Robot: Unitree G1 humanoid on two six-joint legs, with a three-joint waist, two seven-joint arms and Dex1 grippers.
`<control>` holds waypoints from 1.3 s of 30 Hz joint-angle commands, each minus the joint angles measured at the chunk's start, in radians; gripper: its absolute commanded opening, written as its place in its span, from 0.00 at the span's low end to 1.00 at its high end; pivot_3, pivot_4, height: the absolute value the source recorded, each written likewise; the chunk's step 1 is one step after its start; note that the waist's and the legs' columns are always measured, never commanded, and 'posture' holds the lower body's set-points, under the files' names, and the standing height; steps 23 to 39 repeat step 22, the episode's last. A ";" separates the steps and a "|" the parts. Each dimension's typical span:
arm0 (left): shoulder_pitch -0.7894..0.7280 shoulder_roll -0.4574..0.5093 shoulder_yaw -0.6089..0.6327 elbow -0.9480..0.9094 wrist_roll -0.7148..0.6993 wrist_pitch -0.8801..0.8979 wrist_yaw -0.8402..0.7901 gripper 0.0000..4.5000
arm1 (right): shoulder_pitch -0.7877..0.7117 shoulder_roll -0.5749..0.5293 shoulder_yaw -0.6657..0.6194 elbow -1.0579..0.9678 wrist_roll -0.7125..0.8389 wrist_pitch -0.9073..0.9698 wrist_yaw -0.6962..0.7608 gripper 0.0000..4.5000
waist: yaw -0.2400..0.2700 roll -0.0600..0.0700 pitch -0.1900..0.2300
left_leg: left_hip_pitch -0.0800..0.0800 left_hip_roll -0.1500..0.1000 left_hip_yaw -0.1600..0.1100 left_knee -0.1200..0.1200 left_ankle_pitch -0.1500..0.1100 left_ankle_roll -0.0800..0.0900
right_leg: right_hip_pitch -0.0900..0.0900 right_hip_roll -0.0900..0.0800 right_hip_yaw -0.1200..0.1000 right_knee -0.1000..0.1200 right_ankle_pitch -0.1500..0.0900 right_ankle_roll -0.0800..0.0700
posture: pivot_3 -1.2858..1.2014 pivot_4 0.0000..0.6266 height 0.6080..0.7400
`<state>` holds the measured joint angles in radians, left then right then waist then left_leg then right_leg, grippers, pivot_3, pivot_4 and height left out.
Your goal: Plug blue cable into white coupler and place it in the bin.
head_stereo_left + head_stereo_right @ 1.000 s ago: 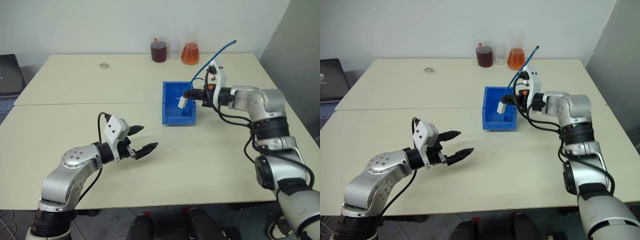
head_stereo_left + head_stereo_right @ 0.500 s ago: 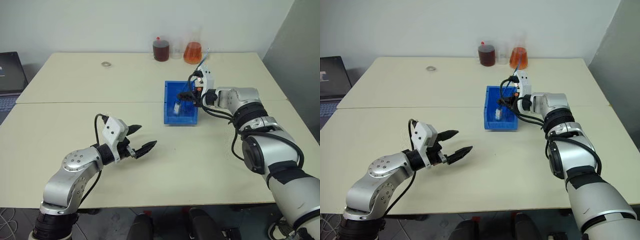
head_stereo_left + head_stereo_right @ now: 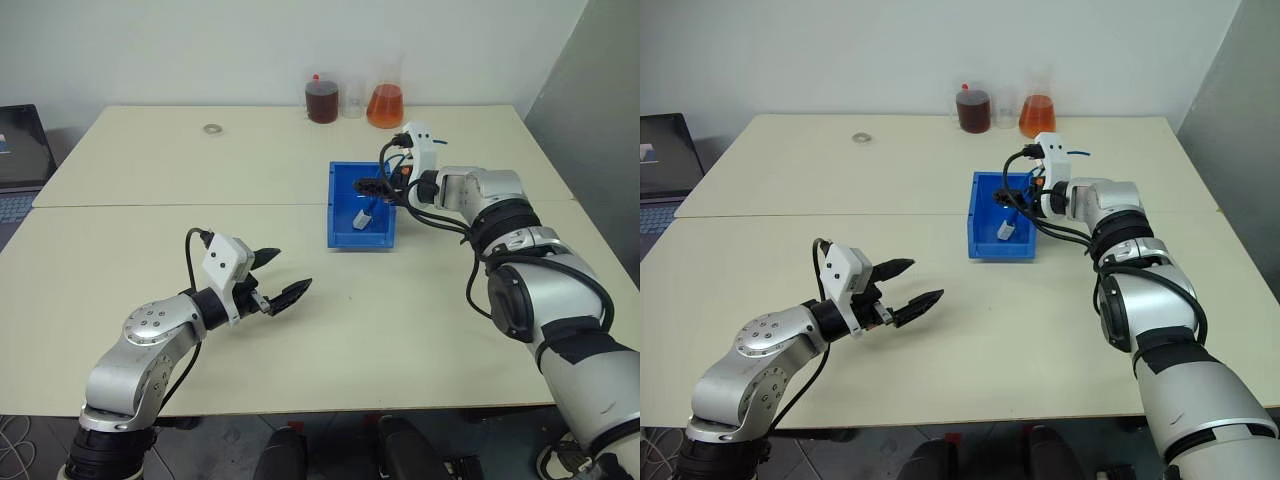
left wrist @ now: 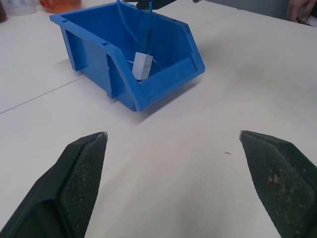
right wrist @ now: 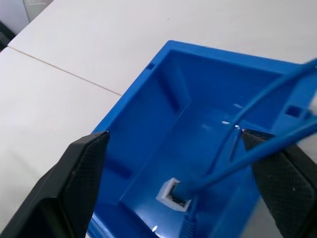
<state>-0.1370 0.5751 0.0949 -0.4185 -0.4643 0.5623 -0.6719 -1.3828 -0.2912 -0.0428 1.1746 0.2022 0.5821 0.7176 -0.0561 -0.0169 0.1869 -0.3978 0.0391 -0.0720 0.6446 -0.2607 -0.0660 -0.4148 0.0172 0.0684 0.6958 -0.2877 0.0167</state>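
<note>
From the head camera, the bin (image 3: 361, 206) stands on the pale surface (image 3: 180, 180) a little right of centre, with its long side running away from the robot. Inside it the white coupler (image 3: 365, 217) lies near the front wall, and the blue cable (image 3: 373, 195) rises from it toward the right gripper (image 3: 375, 184), which hangs over the bin's right rim with its jaws apart and nothing between them. The left gripper (image 3: 278, 280) hovers above the near part of the surface, well apart from the bin, its jaws spread and empty. Along the far edge of the surface stand a jar of dark red liquid (image 3: 320, 100), a small clear beaker (image 3: 351, 100) and a flask of orange liquid (image 3: 385, 99), with a small ring (image 3: 211, 129) lying further left; a laptop (image 3: 20, 150) sits at the far left. In the left wrist view, the two dark fingers (image 4: 79, 168) stand wide apart over bare surface, and beyond them the bin shows its sloped open front, with the coupler leaning against the inner front lip and the cable running up out of it. In the right wrist view, the fingers (image 5: 81, 168) frame the bin from above, spread and clear of it; the coupler lies on the bin's floor with the cable plugged into its opening, and the cable loops up across the bin toward the right finger.
</note>
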 commanded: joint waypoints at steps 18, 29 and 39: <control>-0.002 0.212 0.294 0.072 -0.125 0.212 -0.019 1.00 | 0.677 -0.350 -0.104 -1.329 0.267 0.585 0.121 1.00 | 0.011 0.000 0.000 | -0.001 -0.002 -0.003 0.001 0.000 0.000 | 0.000 -0.001 -0.003 0.000 0.000 0.001 | 0.52 0.24 1.00; -0.060 0.271 0.314 0.144 -0.208 0.297 -0.090 1.00 | 0.740 -0.357 -0.157 -1.382 0.305 0.593 0.088 1.00 | 0.005 0.000 0.000 | 0.002 -0.001 -0.003 0.001 0.000 0.000 | 0.002 0.000 -0.003 0.001 -0.001 0.002 | 0.52 0.24 1.00; -0.060 0.271 0.314 0.144 -0.208 0.297 -0.090 1.00 | 0.740 -0.357 -0.157 -1.382 0.305 0.593 0.088 1.00 | 0.005 0.000 0.000 | 0.002 -0.001 -0.003 0.001 0.000 0.000 | 0.002 0.000 -0.003 0.001 -0.001 0.002 | 0.52 0.24 1.00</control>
